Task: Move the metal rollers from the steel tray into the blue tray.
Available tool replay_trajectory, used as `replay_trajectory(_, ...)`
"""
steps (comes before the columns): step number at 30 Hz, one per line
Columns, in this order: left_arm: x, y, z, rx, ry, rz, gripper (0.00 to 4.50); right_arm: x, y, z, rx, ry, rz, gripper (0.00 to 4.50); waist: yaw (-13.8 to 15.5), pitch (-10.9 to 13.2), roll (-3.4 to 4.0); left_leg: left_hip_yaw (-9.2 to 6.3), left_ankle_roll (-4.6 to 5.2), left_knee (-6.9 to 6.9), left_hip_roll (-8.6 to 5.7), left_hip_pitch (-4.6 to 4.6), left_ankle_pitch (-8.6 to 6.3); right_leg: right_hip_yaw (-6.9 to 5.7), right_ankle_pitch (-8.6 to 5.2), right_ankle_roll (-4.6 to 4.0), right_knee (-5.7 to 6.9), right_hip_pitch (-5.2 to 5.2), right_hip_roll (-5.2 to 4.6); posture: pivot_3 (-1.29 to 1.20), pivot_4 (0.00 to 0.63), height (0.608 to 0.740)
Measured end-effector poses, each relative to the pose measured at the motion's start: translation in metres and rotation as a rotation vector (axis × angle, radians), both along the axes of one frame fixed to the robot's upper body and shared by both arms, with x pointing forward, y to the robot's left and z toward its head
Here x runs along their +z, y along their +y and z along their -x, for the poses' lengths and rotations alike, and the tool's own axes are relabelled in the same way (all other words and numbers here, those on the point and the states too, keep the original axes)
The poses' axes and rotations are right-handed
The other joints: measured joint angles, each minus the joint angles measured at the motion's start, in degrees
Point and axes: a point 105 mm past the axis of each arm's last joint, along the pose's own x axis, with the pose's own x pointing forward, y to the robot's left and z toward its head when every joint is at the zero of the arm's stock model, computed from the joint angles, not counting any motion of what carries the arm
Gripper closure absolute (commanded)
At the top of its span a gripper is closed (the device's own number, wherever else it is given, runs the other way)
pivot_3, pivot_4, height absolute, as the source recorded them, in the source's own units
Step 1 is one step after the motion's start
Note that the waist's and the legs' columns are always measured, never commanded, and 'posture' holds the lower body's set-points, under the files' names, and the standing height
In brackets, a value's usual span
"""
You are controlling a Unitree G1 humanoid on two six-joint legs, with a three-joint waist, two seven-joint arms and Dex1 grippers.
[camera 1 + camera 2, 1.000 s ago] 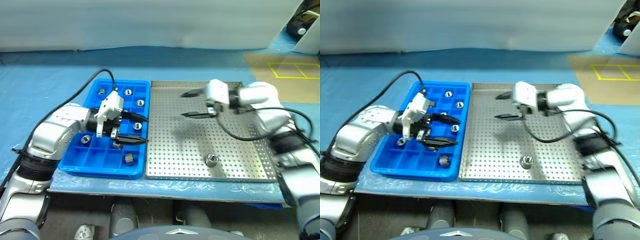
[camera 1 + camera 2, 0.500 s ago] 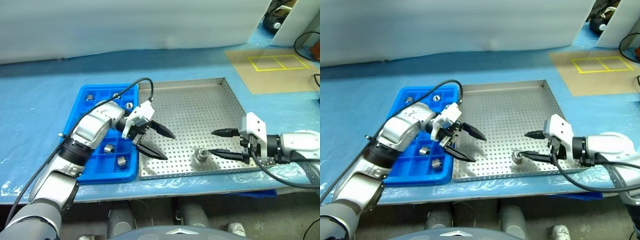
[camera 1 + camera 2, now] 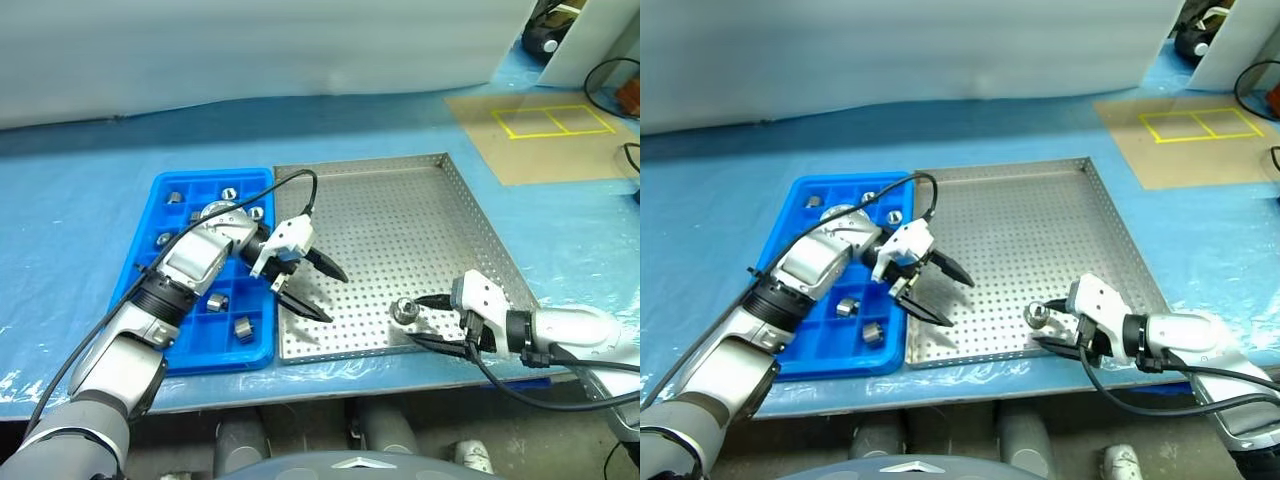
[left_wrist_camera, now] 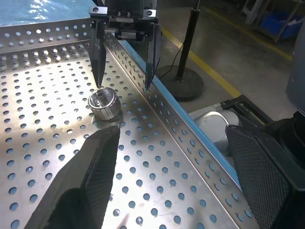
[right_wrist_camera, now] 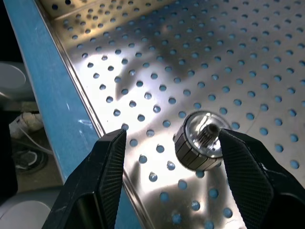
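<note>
A blue cloth (image 3: pixel 80 200) is covering the whole table, and it is filling most of the head views. In the middle of the frame the steel tray (image 3: pixel 400 215) is lying flat, and its perforated floor is nearly bare. Directly at its left side, rim touching rim, the blue tray (image 3: pixel 150 215) is sitting, narrower and divided into small square compartments.

The left gripper (image 3: pixel 315 292) is hanging over the lower left part of the steel tray, just past the blue tray's edge. Its two black fingers are standing wide apart and are holding nothing. The right gripper (image 3: pixel 422 320) is coming in from the lower right of the frame, low at the steel tray's near rim. Its fingers are also spread apart, one on each side of a single metal roller (image 3: pixel 403 311), and I cannot tell if they are touching it.

This roller is standing on the steel tray's floor near the front rim, with its hole facing up. Several more metal rollers (image 3: pixel 243 325) are resting in compartments of the blue tray, some in the upper row and some near the lower right corner.
</note>
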Motion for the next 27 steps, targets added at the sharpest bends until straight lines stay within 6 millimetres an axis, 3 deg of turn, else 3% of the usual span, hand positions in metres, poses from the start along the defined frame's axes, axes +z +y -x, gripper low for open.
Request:
replay_trajectory(8, -0.001, -0.001, 0.001, 0.055, -0.007, 0.03, 0.75, -0.007, -0.015, -0.013, -0.049, -0.033, 0.026, 1.35, 0.1, 0.0, 0.0, 0.0, 0.08, 0.02, -0.08, 0.13, -0.05, 0.0, 0.02, 0.04, -0.16, 0.32, -0.09, -0.34, 0.15, 0.74)
replay_trajectory(17, -0.001, 0.005, 0.001, 0.106, 0.009, 0.028, 0.75, -0.01, -0.002, -0.014, -0.009, -0.031, 0.013, 1.35, 0.1, 0.0, 0.04, 0.0, 0.15, -0.09, -0.06, 0.12, -0.09, -0.02, 0.03, 0.04, -0.34, 0.31, -0.05, -0.31, 0.15, 0.74)
replay_trajectory(23, 0.001, 0.004, 0.007, 0.103, 0.021, 0.044, 0.75, -0.016, 0.023, -0.02, -0.023, -0.004, -0.102, 1.35, 0.1, 0.0, 0.04, 0.0, 0.15, -0.09, -0.08, 0.13, -0.09, -0.03, 0.03, 0.03, -0.32, 0.31, -0.08, -0.3, 0.15, 0.74)
replay_trajectory(27, 0.001, 0.003, 0.009, 0.109, 0.023, 0.045, 0.75, -0.019, 0.015, -0.032, -0.072, 0.006, -0.086, 1.53, 0.1, 0.0, 0.04, 0.01, 0.13, -0.07, -0.1, 0.15, -0.08, -0.01, 0.04, 0.03, -0.3, 0.34, -0.09, -0.29, 0.15, 0.74)
